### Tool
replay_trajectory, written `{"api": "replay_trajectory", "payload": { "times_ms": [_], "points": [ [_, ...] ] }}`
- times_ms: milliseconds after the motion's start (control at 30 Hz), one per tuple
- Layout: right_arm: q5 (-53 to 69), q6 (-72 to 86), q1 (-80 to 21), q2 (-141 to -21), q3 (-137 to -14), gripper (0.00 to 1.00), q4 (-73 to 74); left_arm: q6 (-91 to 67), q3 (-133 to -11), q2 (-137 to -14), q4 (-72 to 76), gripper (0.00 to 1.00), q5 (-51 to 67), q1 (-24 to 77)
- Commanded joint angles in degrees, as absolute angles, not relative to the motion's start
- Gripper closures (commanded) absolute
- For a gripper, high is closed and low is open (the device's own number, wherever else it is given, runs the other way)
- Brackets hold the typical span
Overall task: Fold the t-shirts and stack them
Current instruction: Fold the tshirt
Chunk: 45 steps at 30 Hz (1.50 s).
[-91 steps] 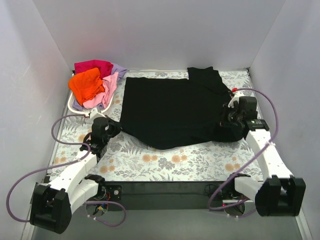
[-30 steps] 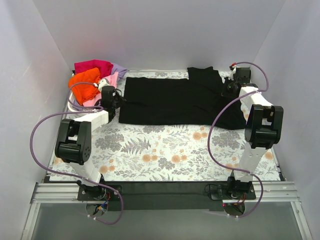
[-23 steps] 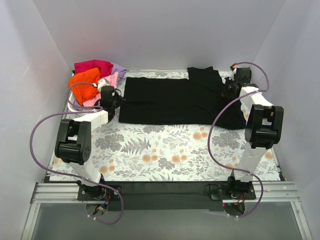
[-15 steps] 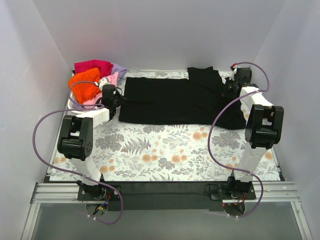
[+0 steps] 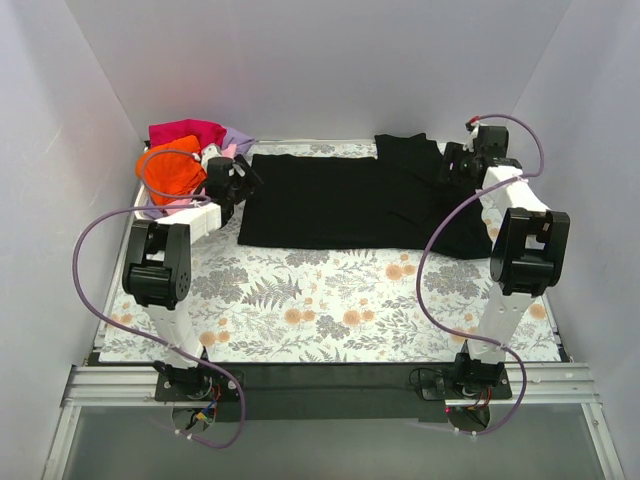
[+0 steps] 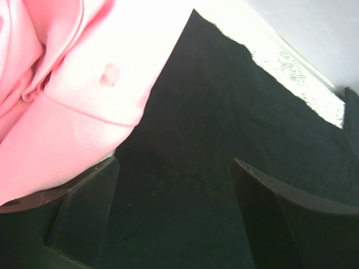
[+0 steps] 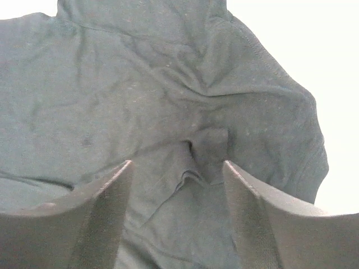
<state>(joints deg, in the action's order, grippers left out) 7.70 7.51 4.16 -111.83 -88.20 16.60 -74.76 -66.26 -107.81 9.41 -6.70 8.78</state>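
Two grippers flank the black t-shirt (image 5: 340, 205), apparently folded once: left gripper (image 5: 238, 180) at its left edge, right gripper (image 5: 452, 165) at its right end. Left wrist: jaws released over its cloth, pink shirt (image 6: 84, 95) adjoining. Right wrist: jaws released over its wrinkles. Next fold likely needs both ends gripped.

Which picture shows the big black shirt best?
The top external view: nearly all of the black shirt shows, spread flat. The left wrist view catches only an edge beside the pink shirt; the right wrist view, only a wrinkled patch.
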Motion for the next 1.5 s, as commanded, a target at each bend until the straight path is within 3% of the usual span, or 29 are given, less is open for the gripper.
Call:
{"api": "replay_trajectory", "payload": {
  "times_ms": [0, 267, 667, 1200, 1467],
  "points": [
    [9.8, 8.1, 4.4, -106.3, -89.4, 0.39, 16.9, -73.8, -68.3, -103.5, 9.2, 0.25, -4.9, 8.9],
    [14.6, 9.8, 0.4, -102.0, -76.5, 0.39, 12.1, -72.1, -69.8, -106.8, 11.6, 0.24, -1.6, 18.9],
    [13.5, 10.5, -4.2, -105.7, -71.8, 0.46, 9.9, -71.5, -70.3, -113.5, 16.0, 0.25, -3.9, 33.5],
    [8.4, 9.7, -4.3, -108.5, -69.8, 0.49, 9.8, -73.0, -63.1, -116.1, 20.5, 0.24, -4.8, 34.6],
    [6.2, 9.1, -4.7, -108.4, -68.6, 0.56, 10.4, -73.1, -62.8, -116.1, 20.5, 0.25, -4.7, 34.6]
  ]
}}
